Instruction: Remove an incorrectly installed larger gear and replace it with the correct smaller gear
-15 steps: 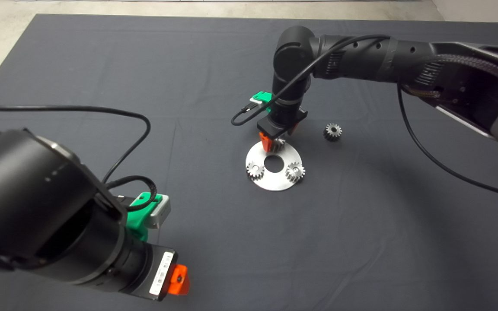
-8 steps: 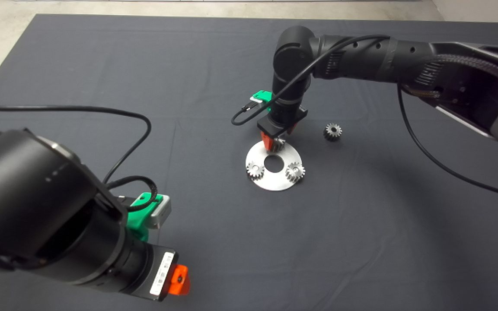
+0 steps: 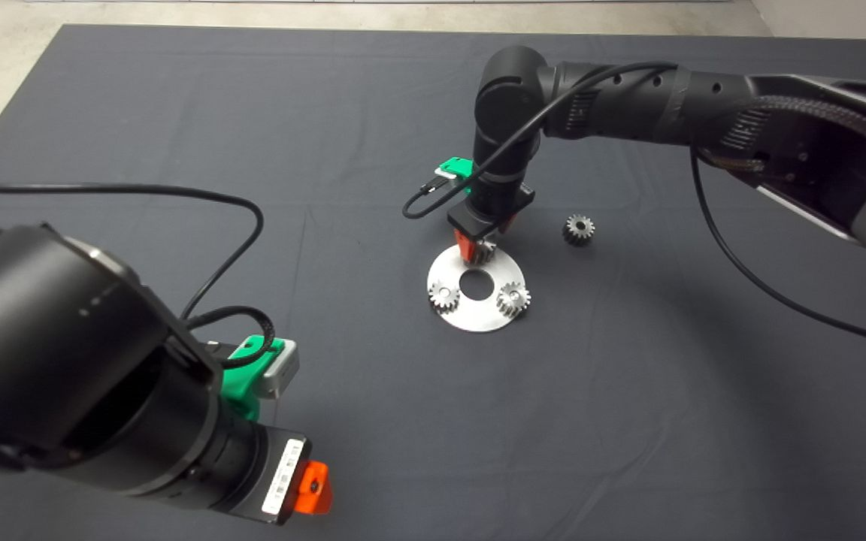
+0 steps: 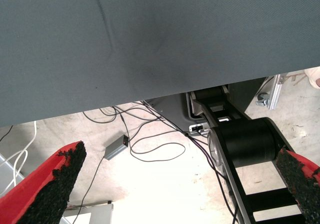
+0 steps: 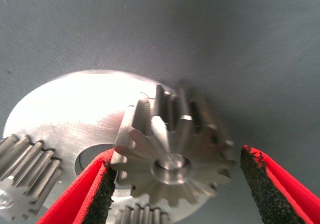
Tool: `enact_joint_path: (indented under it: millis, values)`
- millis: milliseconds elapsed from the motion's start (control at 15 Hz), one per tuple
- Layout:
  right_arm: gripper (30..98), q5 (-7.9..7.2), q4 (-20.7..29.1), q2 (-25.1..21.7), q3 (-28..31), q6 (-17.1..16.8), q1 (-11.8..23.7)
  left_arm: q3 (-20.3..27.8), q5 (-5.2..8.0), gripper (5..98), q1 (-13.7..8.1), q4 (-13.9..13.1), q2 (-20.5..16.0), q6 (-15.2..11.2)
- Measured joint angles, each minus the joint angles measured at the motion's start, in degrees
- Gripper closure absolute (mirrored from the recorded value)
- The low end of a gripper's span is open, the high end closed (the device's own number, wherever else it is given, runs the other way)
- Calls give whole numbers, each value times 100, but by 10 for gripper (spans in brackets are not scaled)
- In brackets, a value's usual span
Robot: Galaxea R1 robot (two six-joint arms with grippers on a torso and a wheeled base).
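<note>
The larger gear (image 5: 170, 144), shiny with broad teeth, stands on the far side of the round steel plate (image 3: 478, 315). My right gripper (image 3: 482, 246) hangs straight down over it, open. In the right wrist view one pad (image 5: 102, 186) touches the gear's teeth and the other pad (image 5: 262, 184) stands a little off it. The smaller gear (image 3: 577, 228) lies on the mat to the right of the plate. My left gripper (image 3: 311, 487) waits at the lower left, open with nothing between its fingers (image 4: 55, 181).
Two small fine-toothed gears (image 3: 444, 295) (image 3: 513, 298) sit on the near half of the plate, either side of its centre hole (image 3: 476, 282). The left wrist view shows the mat's edge with cables and floor beyond it.
The right gripper has shifted very slightly at the larger gear. The left arm has not moved.
</note>
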Motion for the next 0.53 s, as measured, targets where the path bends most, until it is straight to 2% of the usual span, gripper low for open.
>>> enact_joint_path:
  millis: [67,133,400,533]
  values:
    - [634,0,-2,1,0,0,-33,0,-1,55,0,0,0,0]
    - [672,-1,-5,0,0,0,-41,0,-1,55,0,0,-2,0]
    - [683,-1,-13,1,0,0,-40,0,-1,55,0,0,-2,0]
    - [732,2,-22,2,0,0,-40,0,-1,55,0,0,-2,0]
